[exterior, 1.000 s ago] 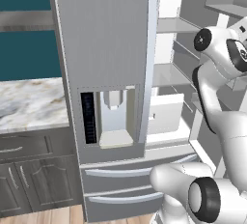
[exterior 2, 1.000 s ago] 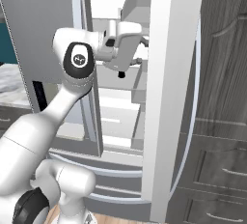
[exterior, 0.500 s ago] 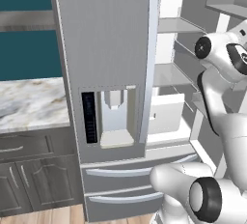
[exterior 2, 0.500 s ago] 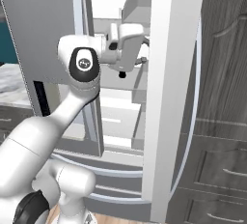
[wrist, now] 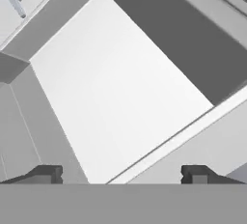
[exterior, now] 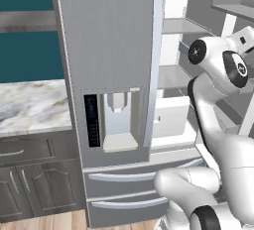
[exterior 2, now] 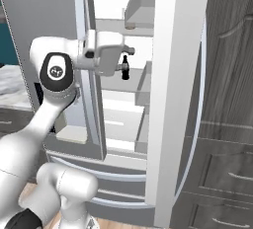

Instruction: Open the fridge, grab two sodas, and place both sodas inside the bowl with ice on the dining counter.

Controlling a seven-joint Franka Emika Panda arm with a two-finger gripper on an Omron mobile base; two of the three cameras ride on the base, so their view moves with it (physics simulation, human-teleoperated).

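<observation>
Everything is evenly lit, flat and soft, with no single lamp to point to. The fridge [exterior: 111, 75] door reads a smooth mid grey with faint vertical streaks, while its interior [exterior 2: 121, 114] glows near white, almost blown out. Shadows are weak: a slight darkening under the shelves [exterior: 173, 26] and inside the water dispenser [exterior: 118, 120] recess. The arm [exterior: 223, 75] carries a gentle sheen, no hard glare. Edges look slightly soft and jagged. Along the hand camera, pale and grey panels [wrist: 120, 88] blur together, low in detail.
</observation>
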